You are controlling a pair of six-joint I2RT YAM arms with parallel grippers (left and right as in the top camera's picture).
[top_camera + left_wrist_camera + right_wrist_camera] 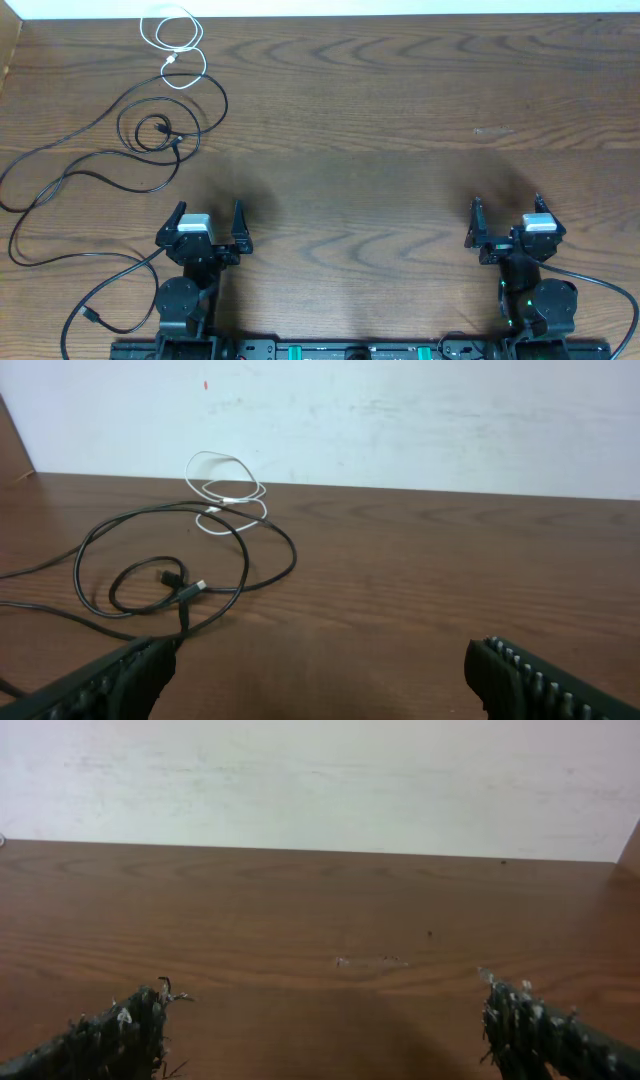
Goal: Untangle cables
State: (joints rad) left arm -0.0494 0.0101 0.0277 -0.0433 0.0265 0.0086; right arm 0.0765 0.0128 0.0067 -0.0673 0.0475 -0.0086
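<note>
- both my claws are wide open and hold nothing; left claw (208,212) and right claw (507,205) sit by the near edge of the bench (380,120).
- black cables (170,137) sprawl in loops over the far-left part and trail toward the left edge.
- white cable (173,62) is coiled by the far edge, overlapping the top of the black loop.
- tangle lies ahead and slightly left of my left claw, well apart from the right.
- my call: it's the left arm's reach.

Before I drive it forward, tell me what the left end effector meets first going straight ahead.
Probably the near curve of the black cable, lying slightly left of centre ahead of the left end effector; depth is uncertain.
</note>
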